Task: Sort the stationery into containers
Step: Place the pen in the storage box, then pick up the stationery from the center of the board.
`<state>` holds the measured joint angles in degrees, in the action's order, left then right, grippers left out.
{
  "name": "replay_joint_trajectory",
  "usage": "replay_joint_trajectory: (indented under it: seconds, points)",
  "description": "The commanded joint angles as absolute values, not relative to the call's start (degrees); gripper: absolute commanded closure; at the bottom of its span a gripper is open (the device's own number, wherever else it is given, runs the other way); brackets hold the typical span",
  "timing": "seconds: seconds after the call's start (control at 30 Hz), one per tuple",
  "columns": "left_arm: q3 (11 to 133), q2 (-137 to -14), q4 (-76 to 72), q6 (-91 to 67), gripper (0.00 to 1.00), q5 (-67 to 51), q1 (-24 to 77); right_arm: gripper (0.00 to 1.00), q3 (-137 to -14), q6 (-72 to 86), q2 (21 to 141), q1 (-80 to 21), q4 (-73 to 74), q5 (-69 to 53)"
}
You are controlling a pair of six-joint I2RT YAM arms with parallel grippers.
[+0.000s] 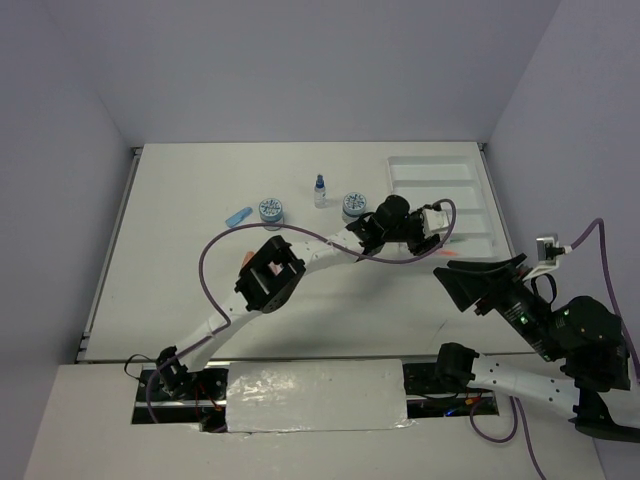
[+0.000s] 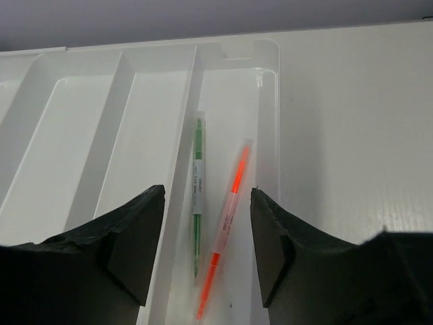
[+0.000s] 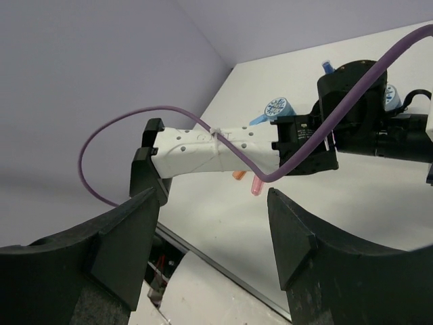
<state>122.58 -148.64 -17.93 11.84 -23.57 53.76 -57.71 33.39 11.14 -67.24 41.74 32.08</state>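
Your left pincer (image 2: 207, 196) hung over the white tray (image 2: 269, 95) with its jaws spread wide and nothing between them. Directly below that gap, in the tray's rightmost compartment in the left wrist view, lay two pens. The green pen (image 2: 197, 196) ran alongside the divider. The orange-red pen (image 2: 229, 217) lay slanted, its far end leaning toward the outer wall. Their near ends came close together; I could not tell whether they touched.

Your right pincer (image 3: 213, 196) was released as well, jaws apart and gripping nothing. It sat at the right side of the counter (image 1: 190, 300), facing across toward your left arm (image 3: 203, 145), whose purple cable (image 3: 101, 145) looped out in front.

The rest of the stationery sat on the counter, outside the tray. From above, a blue-grey jar (image 1: 271, 210) stood left of centre. The clear blue-capped bottle (image 1: 320, 191) stood upright a little farther back, and a second jar (image 1: 353, 205) stood just beside the left arm's wrist. A blue piece (image 1: 238, 217) lay near the first jar, on its left. From the right wrist you could see an orange piece (image 3: 239, 175) and a pink piece (image 3: 256, 186) lying near each other below the arm's white link. From above, the arm covered most of them.
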Motion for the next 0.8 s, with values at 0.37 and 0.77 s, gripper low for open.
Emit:
replay_joint_trajectory:
  seconds: [0.37, 0.77]
  points:
    - [111.3, -124.8, -28.3, -5.7, 0.01, -3.5, 50.9, 0.26, -60.7, 27.3, 13.3, -67.1, 36.2, 32.8]
    - [83.4, -71.1, 28.2, -30.3, 0.01, 46.6, 35.7, 0.00, -60.3, 24.9, 45.6, -66.4, 29.6, 36.6]
